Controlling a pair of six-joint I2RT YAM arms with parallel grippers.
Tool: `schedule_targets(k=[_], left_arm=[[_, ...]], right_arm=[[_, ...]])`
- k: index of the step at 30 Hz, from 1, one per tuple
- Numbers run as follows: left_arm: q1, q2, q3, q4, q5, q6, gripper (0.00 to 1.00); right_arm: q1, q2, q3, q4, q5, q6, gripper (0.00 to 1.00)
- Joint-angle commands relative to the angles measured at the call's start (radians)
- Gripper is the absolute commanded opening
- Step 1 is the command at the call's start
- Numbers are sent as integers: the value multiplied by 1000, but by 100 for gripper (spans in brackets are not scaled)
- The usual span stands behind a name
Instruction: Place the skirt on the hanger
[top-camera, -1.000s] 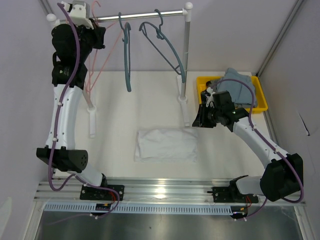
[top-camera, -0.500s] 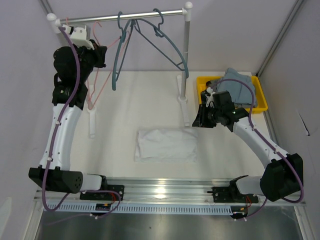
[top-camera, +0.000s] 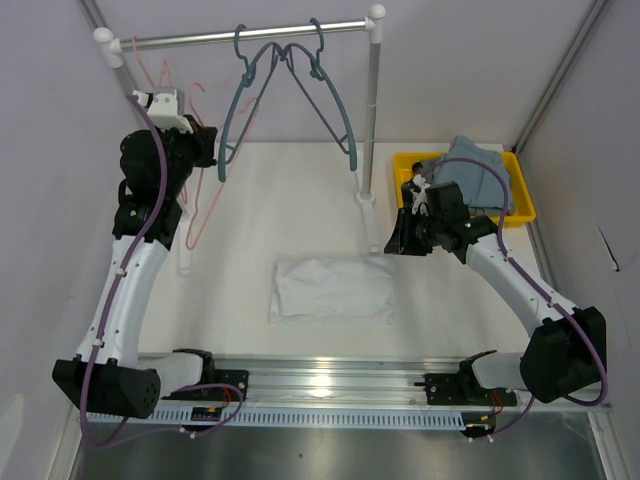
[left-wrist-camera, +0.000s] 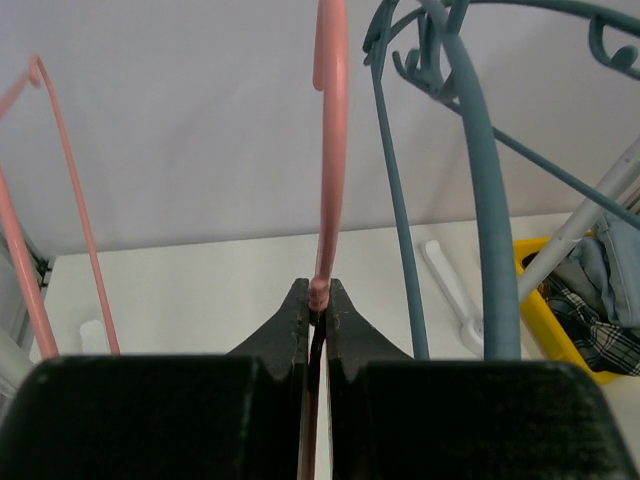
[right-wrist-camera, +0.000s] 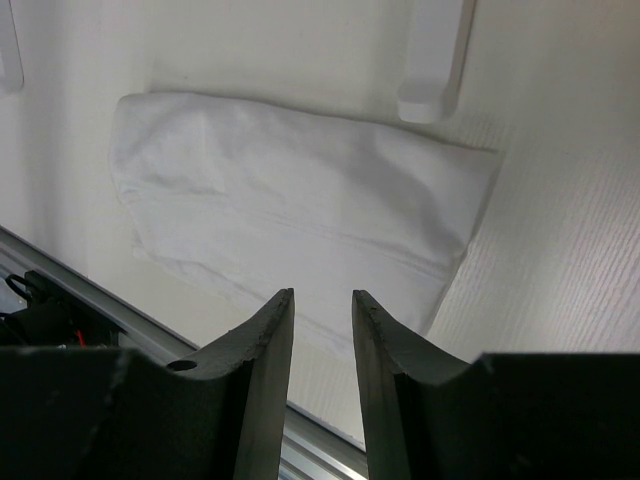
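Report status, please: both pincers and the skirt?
Left pincer shut on pink hanger. Right pincer open, empty, near skirt. Skirt folded flat on table, not yet hung. Blue hangers close beside pink one.

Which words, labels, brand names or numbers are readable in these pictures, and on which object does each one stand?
There is no readable text in any view.
The white skirt, the pink hanger, the blue hangers and the yellow bin show no print, label or number.
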Motion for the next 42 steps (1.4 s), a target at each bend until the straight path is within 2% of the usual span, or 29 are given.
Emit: schedule_targets(k=[1, 12, 20, 27, 33, 36, 42], left_arm=[[-5, -49, -55, 76, -9, -39, 0], [-19, -121, -204, 59, -26, -81, 0], [-31, -129, -299, 11, -28, -188, 0], [-52, -267, -497, 54, -17, -271, 0], [-83, -367, -615, 95, 49, -335, 0], [-114, -428, -695, 131, 77, -396, 0], [-195, -515, -819, 223, 123, -415, 0]], right_arm=[[-2, -1, -9, 21, -15, -12, 36], [2, 6, -21, 33, -18, -6, 36], [7, -3, -32, 48, -18, 14, 36], [19, -4, -38, 50, -15, 13, 35], [24, -17, -41, 48, -10, 16, 36], [22, -23, -46, 52, -7, 19, 35], [22, -41, -51, 44, -9, 20, 35]])
